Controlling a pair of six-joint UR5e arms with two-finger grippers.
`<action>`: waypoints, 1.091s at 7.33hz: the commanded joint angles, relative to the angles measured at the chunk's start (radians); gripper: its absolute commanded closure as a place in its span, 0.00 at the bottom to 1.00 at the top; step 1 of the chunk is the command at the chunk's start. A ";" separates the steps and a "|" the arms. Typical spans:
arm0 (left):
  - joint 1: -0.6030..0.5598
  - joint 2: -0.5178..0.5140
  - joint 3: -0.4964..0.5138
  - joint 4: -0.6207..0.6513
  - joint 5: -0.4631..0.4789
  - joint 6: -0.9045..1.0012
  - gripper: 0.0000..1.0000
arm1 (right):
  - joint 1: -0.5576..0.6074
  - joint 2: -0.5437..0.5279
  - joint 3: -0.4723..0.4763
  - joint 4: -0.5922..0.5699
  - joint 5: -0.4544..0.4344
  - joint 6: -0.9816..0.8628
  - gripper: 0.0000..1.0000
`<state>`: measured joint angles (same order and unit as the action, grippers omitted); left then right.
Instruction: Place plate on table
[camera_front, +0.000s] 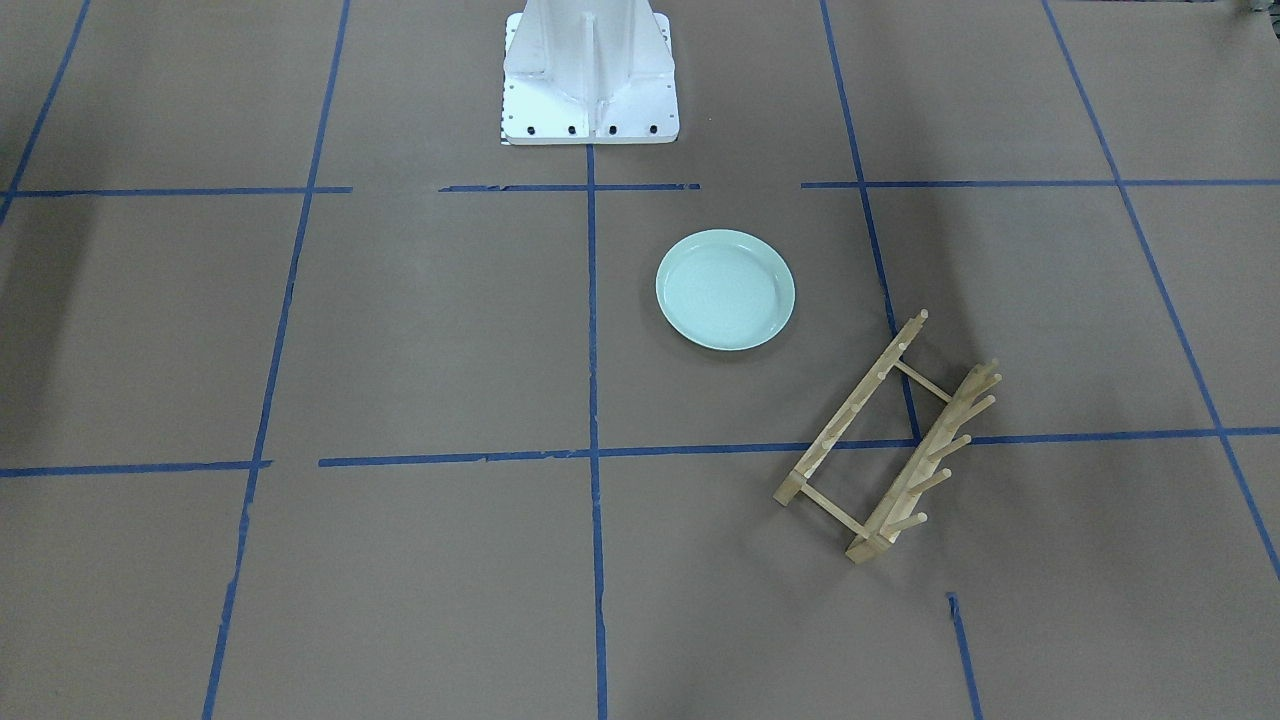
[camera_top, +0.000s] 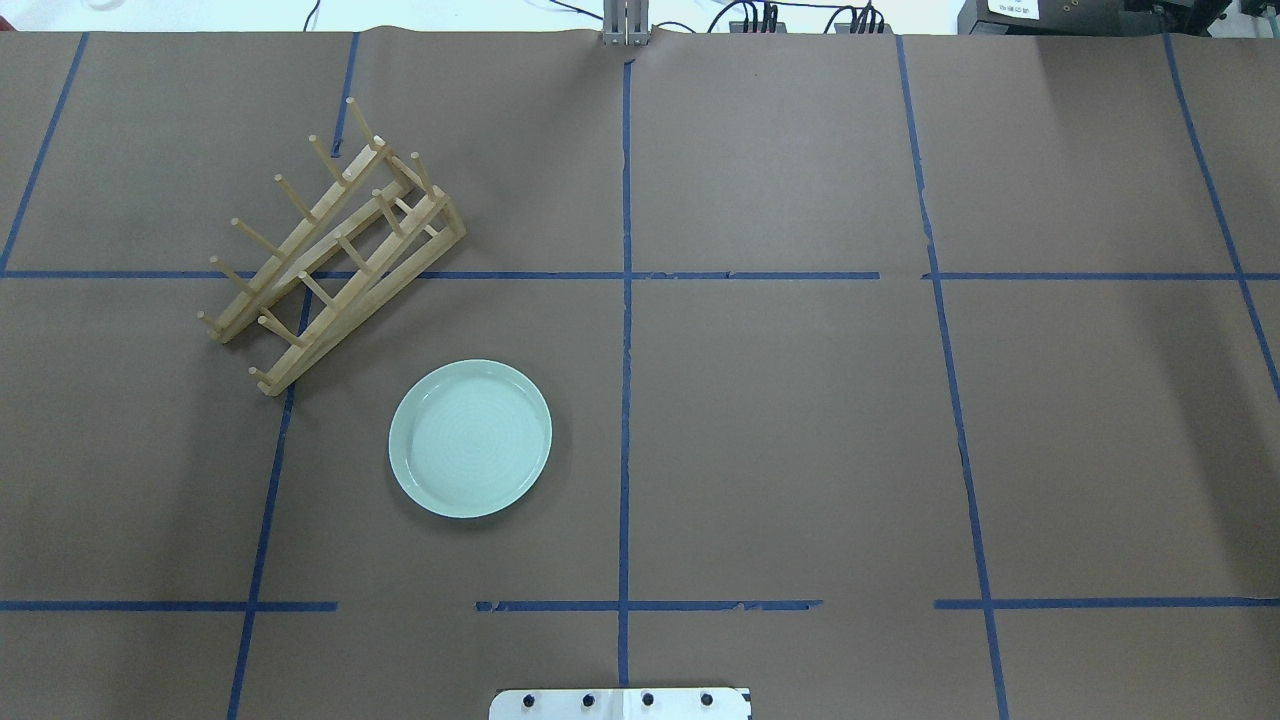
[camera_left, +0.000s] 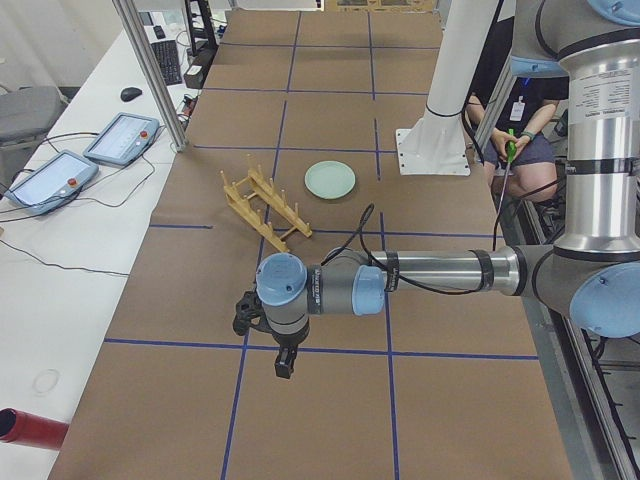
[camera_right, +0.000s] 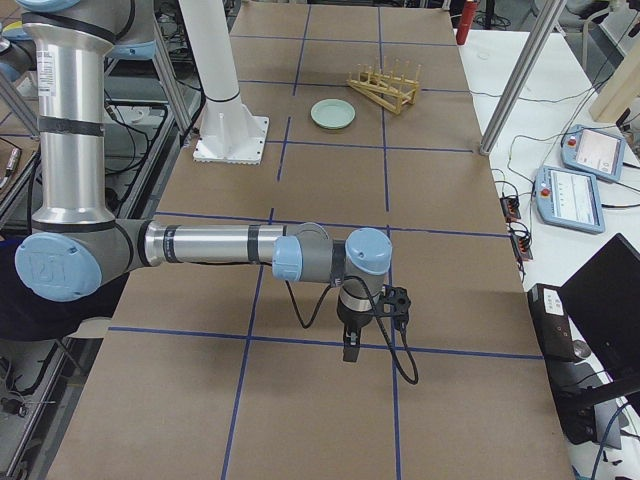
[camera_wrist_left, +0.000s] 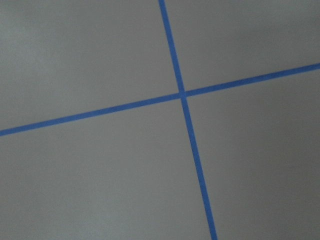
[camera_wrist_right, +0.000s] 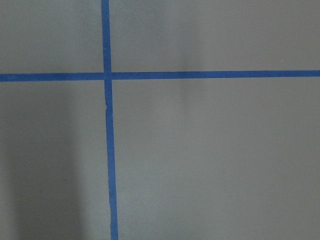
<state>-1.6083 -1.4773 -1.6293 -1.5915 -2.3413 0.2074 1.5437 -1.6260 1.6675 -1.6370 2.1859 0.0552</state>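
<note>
On worktop (camera_top: 800, 420), 5 o'clock of rack (camera_top: 335, 245), plate (camera_top: 470, 438) lies flat, prob. done, nxt just park; left end effector (camera_left: 284, 368), right end effector (camera_right: 348, 351) grip: empty, open or closed can't tell.

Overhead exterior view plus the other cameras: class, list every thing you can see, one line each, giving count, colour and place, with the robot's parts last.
round pale mint-green glossy plate: one, mint green, flat on the table on the robot's left half, nothing holding it.
light wooden peg rack: one, pale wood, beyond the plate, apart from it, askew across a tape line.
brown paper-covered table: one, brown, gridded with blue tape lines.
grey tablet-like pendants: two, grey, on the white bench beside the table.
white robot pedestal: one, white, middle of the robot's table edge.
left gripper: one, dark, over the table's left end, far from the plate; jaws' state unclear.
right gripper: one, dark, over the right end; jaws' state unclear.
</note>
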 joint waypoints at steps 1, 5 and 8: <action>0.001 -0.004 0.028 -0.047 -0.006 -0.054 0.00 | 0.000 0.000 0.000 0.000 0.000 0.000 0.00; 0.001 -0.005 0.025 -0.035 -0.003 -0.086 0.00 | 0.000 0.000 0.000 0.000 0.000 0.000 0.00; 0.001 -0.003 0.013 -0.036 -0.001 -0.174 0.00 | 0.000 0.000 0.000 0.000 0.000 0.000 0.00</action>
<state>-1.6076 -1.4813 -1.6134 -1.6276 -2.3425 0.0458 1.5436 -1.6260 1.6674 -1.6368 2.1859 0.0552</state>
